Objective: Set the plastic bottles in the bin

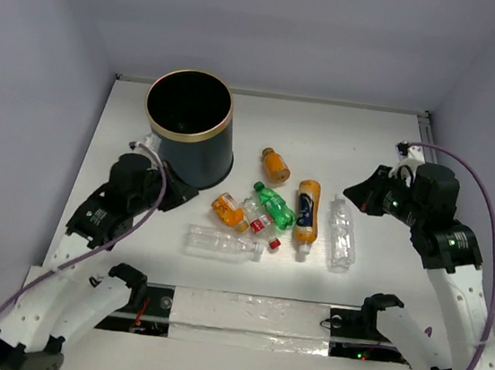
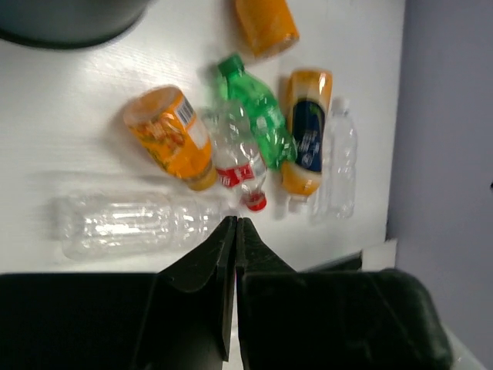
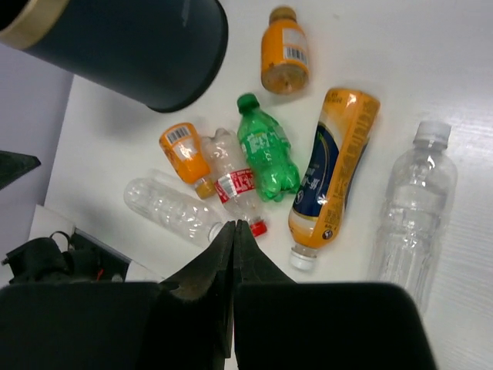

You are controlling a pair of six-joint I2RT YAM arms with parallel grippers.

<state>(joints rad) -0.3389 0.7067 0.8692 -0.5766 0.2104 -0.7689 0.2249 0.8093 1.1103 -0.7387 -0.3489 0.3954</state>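
The dark bin with a gold rim stands upright at the back left. Several plastic bottles lie right of it: a small orange one, a green one, a tall orange one with a navy label, a clear one, a stubby orange one, a red-label one and a long clear one. My left gripper is shut and empty beside the bin's base, above the long clear bottle. My right gripper is shut and empty, raised right of the bottles.
White walls close the table in at the back and on both sides. A taped strip runs along the near edge between the arm bases. The bin's side shows in the left wrist view and the right wrist view.
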